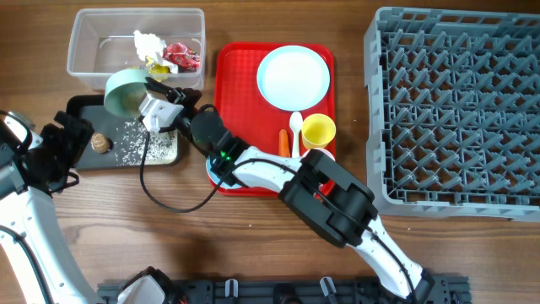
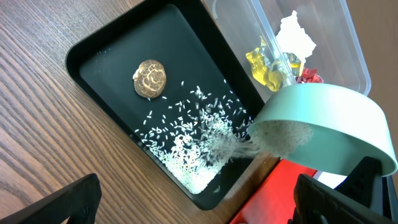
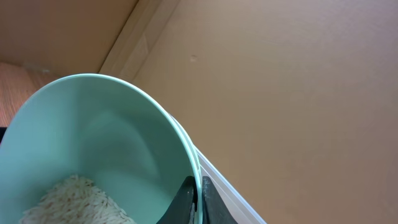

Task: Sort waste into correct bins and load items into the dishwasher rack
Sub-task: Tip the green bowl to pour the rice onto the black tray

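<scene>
My right gripper [image 1: 157, 108] is shut on the rim of a pale blue bowl [image 1: 125, 91], tipped over the black tray [image 1: 80, 105]. In the right wrist view the fingers [image 3: 186, 202] pinch the bowl [image 3: 106, 143] wall, with rice [image 3: 68, 199] inside. Rice [image 2: 211, 146] spills from the bowl [image 2: 323, 118] onto the black tray [image 2: 112, 68], near a brown lump [image 2: 150, 78]. My left gripper [image 2: 199, 214] hovers open and empty over the tray's near corner, at the table's left [image 1: 63, 145]. The clear tub [image 1: 84, 51] holds tissue [image 1: 148, 42] and wrappers [image 1: 180, 56].
The red tray [image 1: 245, 67] carries a white plate [image 1: 293, 76], yellow cup [image 1: 318, 131], white spoon [image 1: 295, 125] and carrot [image 1: 282, 142]. The grey dishwasher rack [image 1: 456, 110] fills the right side. My right arm [image 1: 329, 198] crosses the red tray's front edge.
</scene>
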You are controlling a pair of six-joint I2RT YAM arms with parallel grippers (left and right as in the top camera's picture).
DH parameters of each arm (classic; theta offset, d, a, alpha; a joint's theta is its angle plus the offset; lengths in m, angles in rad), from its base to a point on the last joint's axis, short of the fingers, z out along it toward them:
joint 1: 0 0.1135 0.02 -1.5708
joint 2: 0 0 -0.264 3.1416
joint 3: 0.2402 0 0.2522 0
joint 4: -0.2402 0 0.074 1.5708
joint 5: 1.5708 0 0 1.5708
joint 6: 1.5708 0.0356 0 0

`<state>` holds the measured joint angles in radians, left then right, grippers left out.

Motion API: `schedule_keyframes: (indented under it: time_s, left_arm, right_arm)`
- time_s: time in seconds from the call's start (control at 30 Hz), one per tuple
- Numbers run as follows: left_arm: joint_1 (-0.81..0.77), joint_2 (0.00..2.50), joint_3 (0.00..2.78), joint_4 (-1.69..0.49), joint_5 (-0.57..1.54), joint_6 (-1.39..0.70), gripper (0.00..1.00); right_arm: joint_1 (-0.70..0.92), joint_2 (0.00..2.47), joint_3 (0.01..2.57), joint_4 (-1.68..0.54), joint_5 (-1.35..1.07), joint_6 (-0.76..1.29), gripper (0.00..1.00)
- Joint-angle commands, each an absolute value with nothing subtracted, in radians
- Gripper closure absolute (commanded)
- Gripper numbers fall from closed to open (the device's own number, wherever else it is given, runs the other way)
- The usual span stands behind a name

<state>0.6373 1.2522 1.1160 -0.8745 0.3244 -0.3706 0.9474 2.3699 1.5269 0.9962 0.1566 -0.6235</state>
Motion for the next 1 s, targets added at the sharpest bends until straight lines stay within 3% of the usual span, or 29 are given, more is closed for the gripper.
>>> schedule_keyframes:
  time_s: [0.0, 0.97]
  left_arm:
    - [0.642, 1.25, 1.133, -0.876, 0.344, -0.352, 0.0]
    - [0.63, 1.25, 1.133, -0.876, 0.352, -0.352, 0.0]
  right_arm:
    - [0.95, 2.384, 1.57, 1.01, 0.132, -0.63, 0.96]
    - [0.949, 2.385, 1.62, 1.079, 0.109, -0.916, 0.96]
